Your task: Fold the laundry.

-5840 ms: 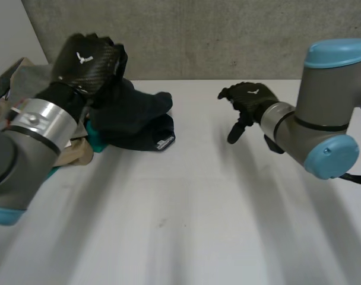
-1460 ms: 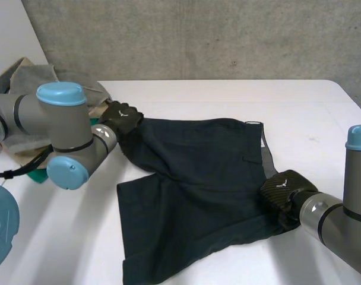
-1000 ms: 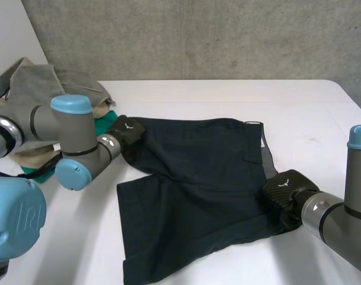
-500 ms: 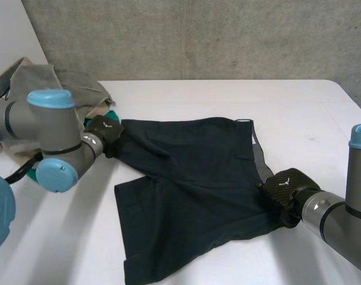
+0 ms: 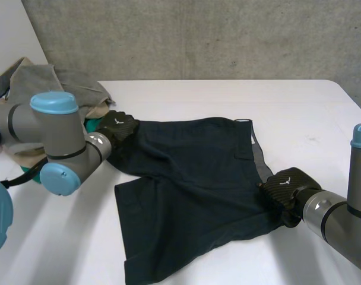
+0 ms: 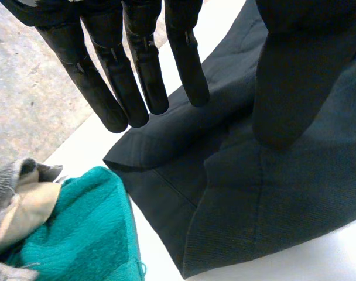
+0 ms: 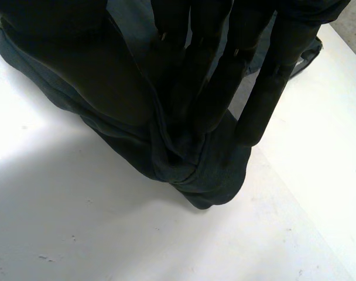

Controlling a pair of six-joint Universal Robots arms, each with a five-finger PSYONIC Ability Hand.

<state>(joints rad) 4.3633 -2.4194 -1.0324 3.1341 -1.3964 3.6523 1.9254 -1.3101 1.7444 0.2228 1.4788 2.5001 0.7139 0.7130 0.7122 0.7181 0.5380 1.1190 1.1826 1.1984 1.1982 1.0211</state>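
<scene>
- Left hand [image 5: 116, 127]: you kept it relaxed, fingers straight above a corner of the dark shorts [image 5: 192, 190], just beside the teal towel [image 6: 78, 228], grasping nothing.
- Right hand [image 5: 285, 187]: you had it pinching the opposite edge, cloth bunched between fingers and thumb.
- Shorts: lay spread on the white table [image 5: 228, 95], near the grey cloth pile [image 5: 38, 83].

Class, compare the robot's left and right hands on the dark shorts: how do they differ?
The left hand has straight fingers over one corner of the shorts, gripping nothing; the right hand pinches a bunched corner against its thumb. The left hand is beside a teal cloth; the right hand has bare table nearby. Both are black.
</scene>
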